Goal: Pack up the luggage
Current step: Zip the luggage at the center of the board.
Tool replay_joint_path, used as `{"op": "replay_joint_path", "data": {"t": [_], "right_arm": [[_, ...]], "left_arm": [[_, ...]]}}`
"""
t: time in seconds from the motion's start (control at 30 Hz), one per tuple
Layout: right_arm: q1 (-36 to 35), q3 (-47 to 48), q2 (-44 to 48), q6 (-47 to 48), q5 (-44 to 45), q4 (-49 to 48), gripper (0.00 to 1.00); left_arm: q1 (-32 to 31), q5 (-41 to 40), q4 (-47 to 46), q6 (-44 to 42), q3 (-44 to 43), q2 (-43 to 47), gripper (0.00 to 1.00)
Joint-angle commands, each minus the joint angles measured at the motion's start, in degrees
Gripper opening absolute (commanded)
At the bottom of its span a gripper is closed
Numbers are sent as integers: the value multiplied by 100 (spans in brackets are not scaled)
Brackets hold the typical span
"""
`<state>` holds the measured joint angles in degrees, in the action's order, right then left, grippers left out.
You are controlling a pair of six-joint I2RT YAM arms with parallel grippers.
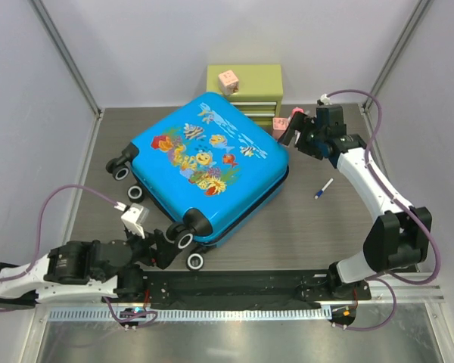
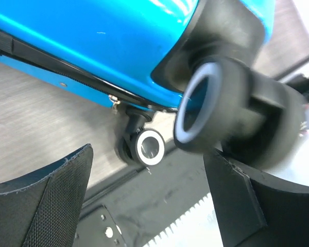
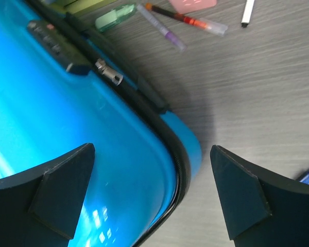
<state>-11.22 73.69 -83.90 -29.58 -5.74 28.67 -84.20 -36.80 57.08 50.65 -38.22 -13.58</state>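
The luggage (image 1: 208, 162) lies flat and closed in the middle of the table, its fish print facing up. My left gripper (image 1: 170, 246) is at its near corner, by the wheels. In the left wrist view the left gripper (image 2: 149, 200) is open, and a blurred black wheel (image 2: 221, 110) hangs just above its right finger (image 2: 247, 206). A second wheel (image 2: 148, 146) shows further off. My right gripper (image 1: 299, 128) hovers at the far right corner. The right gripper (image 3: 152, 195) is open, and its fingers straddle the blue shell's rounded corner (image 3: 188, 152) and zipper seam.
A small green drawer chest (image 1: 246, 87) with a pink cube (image 1: 228, 79) on top stands behind the suitcase. A pink object (image 1: 281, 125) and several markers (image 3: 188, 19) lie beside it. A pen (image 1: 323, 188) lies on the table to the right. A black rail (image 1: 234, 287) runs along the near edge.
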Motion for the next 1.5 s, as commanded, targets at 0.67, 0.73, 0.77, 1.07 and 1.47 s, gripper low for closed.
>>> {"op": "replay_joint_path", "data": {"t": [0.67, 0.73, 0.77, 1.07, 1.47], "right_arm": [[120, 1270, -1664, 603, -1483, -28, 98], [120, 1489, -1936, 629, -1614, -1, 98], [120, 1551, -2007, 664, -1702, 16, 96], [120, 1649, -2246, 700, -1870, 7, 93], [120, 1297, -2078, 928, -1844, -1, 93]], "left_arm": [[-35, -2313, 1605, 4198, -1813, -737, 100], [-43, -2569, 1631, 4585, -1427, -462, 98], [-61, -2587, 1466, 4585, -1295, -348, 98], [17, -3255, 1570, 4324, -1792, -2322, 100], [2989, -907, -1157, 185, -3424, -4204, 100]]}}
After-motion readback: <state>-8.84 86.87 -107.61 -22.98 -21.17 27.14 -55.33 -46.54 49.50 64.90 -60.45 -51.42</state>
